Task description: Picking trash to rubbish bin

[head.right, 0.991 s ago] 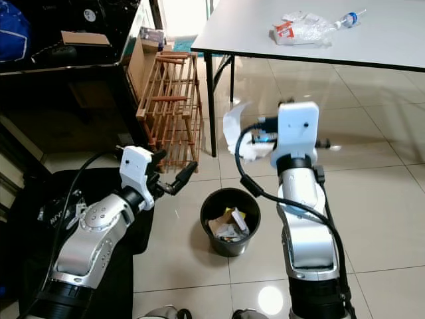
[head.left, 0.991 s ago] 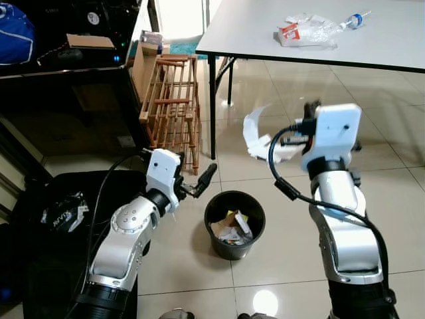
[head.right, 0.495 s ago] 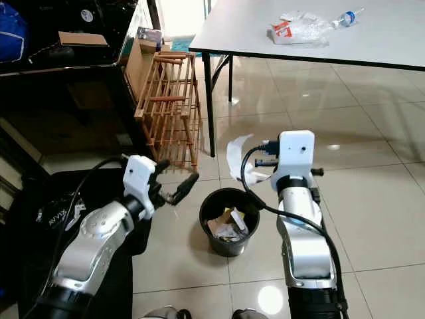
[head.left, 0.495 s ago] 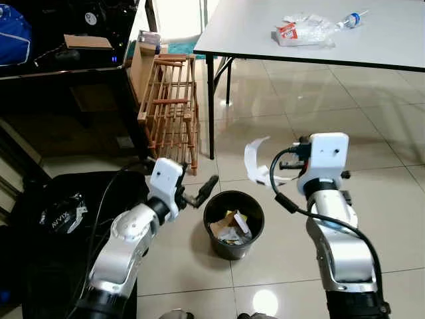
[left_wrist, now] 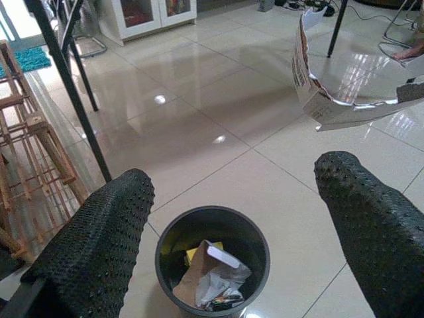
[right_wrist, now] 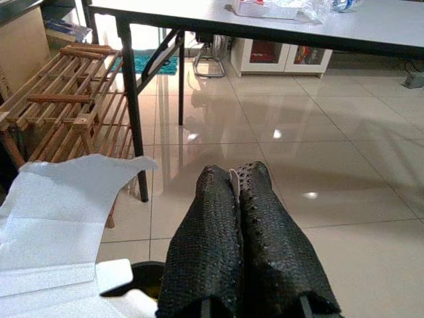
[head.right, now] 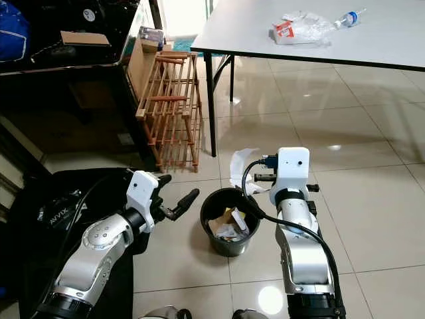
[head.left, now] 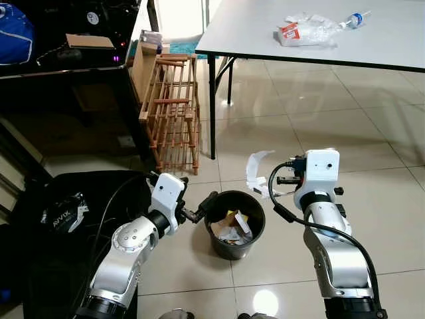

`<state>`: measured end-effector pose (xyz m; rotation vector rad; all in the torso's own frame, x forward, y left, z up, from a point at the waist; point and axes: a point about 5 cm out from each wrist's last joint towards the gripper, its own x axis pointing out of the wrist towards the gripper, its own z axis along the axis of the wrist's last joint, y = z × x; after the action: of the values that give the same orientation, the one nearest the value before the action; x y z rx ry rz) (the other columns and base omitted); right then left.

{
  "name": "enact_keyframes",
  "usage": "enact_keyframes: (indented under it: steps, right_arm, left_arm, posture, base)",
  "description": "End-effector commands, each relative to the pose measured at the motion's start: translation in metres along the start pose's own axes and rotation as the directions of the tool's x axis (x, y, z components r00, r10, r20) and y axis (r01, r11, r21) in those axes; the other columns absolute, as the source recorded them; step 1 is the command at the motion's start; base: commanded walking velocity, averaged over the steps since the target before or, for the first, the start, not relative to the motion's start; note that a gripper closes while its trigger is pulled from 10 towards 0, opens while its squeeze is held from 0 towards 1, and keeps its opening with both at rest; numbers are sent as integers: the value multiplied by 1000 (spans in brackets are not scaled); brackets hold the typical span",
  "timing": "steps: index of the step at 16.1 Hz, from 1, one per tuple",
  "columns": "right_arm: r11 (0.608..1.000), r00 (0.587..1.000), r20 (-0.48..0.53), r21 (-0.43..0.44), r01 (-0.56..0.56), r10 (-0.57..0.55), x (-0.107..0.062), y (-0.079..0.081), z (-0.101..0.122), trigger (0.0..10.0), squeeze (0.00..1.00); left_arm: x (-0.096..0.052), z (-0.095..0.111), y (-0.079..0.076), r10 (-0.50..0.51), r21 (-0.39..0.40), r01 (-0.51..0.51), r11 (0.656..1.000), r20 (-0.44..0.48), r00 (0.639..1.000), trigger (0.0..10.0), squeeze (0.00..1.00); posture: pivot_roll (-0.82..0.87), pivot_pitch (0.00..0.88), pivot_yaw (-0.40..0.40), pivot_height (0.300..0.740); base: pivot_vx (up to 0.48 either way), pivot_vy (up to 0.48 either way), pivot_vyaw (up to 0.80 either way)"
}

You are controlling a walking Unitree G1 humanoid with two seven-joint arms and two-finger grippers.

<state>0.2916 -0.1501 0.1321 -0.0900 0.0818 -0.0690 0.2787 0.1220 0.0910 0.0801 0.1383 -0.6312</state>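
**Right claw holds torn white paper above the bin**

Right wrist view shows the right gripper with its two black fingers pressed together, a thin white edge of paper caught between them. The crumpled white sheet of paper it holds spreads out to one side of the fingers, torn and bent, with a curled upper flap. From the head camera, the paper hangs just beyond the far rim of the round black plastic rubbish bin, slightly toward the robot's right, and apart from the bin.

The left gripper sits just beside the bin's left rim, its fingers spread wide apart and holding nothing. Through the left wrist view the bin lies between the two black fingers, with the paper higher up beyond them.

Inside the bin lies a heap of trash: crumpled white and brown paper and a yellow scrap.

On the white table with black legs beyond, well apart from the bin, rest a clear plastic bag with a red and white packet and a clear plastic bottle with a blue cap. A wooden slatted rack stands on the glossy beige tiled floor near the table leg. A black bag lies on the floor to the robot's left.
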Motion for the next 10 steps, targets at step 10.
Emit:
enact_keyframes:
  steps: [10]
  right_arm:
    - [1000,1000,-16,2,-10,10,-1,1,-5,0,0]
  left_arm:
    - [-2,-4,-10,-76,-4,76,997,8,997,10000,0]
  posture:
    - [-12,103,47,740]
  base:
    - [424,0,0]
